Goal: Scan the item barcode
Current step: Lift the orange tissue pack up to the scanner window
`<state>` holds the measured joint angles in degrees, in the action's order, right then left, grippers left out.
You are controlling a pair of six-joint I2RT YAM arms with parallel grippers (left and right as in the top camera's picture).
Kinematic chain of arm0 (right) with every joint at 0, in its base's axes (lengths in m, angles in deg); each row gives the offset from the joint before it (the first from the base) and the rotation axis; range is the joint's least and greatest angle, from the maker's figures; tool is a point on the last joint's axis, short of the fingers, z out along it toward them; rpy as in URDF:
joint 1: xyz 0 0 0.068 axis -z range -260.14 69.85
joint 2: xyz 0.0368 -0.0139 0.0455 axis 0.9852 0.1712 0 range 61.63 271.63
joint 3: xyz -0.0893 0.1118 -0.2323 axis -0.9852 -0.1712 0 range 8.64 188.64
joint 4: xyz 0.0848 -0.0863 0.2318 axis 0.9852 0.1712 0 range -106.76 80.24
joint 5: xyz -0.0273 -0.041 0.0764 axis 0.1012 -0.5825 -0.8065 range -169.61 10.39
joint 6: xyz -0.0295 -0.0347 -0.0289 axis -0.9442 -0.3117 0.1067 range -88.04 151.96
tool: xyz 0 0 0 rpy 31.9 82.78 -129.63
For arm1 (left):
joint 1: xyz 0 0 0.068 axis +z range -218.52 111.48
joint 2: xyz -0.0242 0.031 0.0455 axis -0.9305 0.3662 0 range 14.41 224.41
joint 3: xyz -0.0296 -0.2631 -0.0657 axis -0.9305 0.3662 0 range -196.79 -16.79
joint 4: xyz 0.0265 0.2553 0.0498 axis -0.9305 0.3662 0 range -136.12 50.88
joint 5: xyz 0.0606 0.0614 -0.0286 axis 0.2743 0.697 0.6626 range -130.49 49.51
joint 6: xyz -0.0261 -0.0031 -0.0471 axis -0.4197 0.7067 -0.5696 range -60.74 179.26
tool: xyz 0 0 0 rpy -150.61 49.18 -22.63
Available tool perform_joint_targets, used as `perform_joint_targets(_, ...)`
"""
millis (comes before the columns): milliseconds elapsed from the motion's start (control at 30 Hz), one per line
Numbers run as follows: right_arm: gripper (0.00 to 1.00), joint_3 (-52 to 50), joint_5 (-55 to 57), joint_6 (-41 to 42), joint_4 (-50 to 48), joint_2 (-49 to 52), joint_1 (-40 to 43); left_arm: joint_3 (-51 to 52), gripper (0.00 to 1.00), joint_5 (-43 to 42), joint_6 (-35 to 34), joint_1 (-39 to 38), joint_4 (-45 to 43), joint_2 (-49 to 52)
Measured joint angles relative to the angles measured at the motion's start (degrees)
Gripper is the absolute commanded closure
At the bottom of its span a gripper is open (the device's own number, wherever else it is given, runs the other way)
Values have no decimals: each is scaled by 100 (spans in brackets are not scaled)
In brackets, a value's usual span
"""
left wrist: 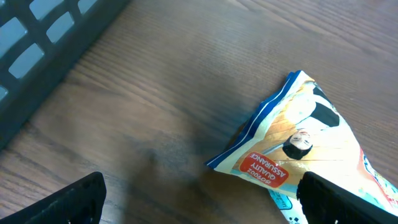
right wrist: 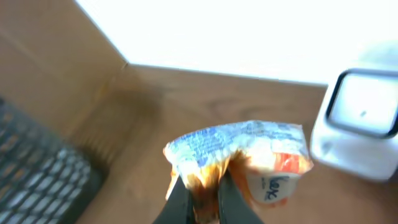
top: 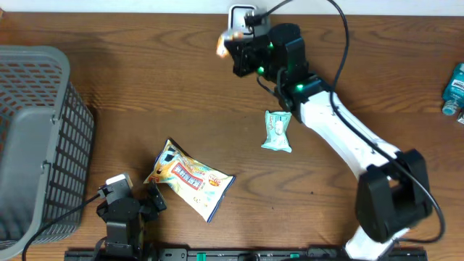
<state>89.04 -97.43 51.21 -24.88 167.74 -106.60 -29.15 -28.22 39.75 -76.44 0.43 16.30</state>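
Held packet [right wrist: 239, 149]: a small crinkled pouch, white-blue on top and orange lower down. A dark scrawl is seen on its lower right corner, too blurred to be read.
Right gripper [right wrist: 205, 190]: fingers pinched together on the bottom edge of the held packet, which is kept up off the table [top: 145, 80].
Where it sits: in the overhead view the held packet is found at 12 o'clock on the table, at about 7 o'clock from the scanner [top: 243, 14] and near it. Whether the two touch can't be told.
Scanner: a white box with a dark-framed window, seen at 3 o'clock of the packet in the right wrist view. No brand can be made out.
Snack bag [left wrist: 311, 149]: "QUALITY ASSURANCE" is printed on an orange-red badge, upside down in the left wrist view. The bag is laid flat at 6 o'clock on the table.
Left gripper [left wrist: 199, 186]: fingers spread wide, nothing between them, with the snack bag's corner at about 1 o'clock, just beside it.
Teal sachet [top: 277, 132]: laid flat at 5 o'clock from the right gripper, print too small to read.
Basket [top: 43, 138]: grey mesh, at 9 o'clock.
Bottle [top: 454, 90]: blue-green, cut off at the 3 o'clock edge.
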Motion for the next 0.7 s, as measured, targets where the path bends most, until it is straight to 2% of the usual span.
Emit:
perform_joint_targets(133, 99, 74, 367, -229, -1032, 632, 74, 0, 2, 0, 0, 0, 0, 0)
perform_joint_targets(233, 99, 472, 638, -476, -1357, 1303, 170, 0, 2, 0, 0, 0, 0, 0)
perform_joint_targets(567, 99, 2907, 1152, -841, -951, 3213, 310, 0, 2, 0, 2, 0, 0, 0)
perform_joint_targets(700, 99, 3189, 1231, -883, -778, 3447, 328, 0, 2, 0, 0, 0, 0, 0)
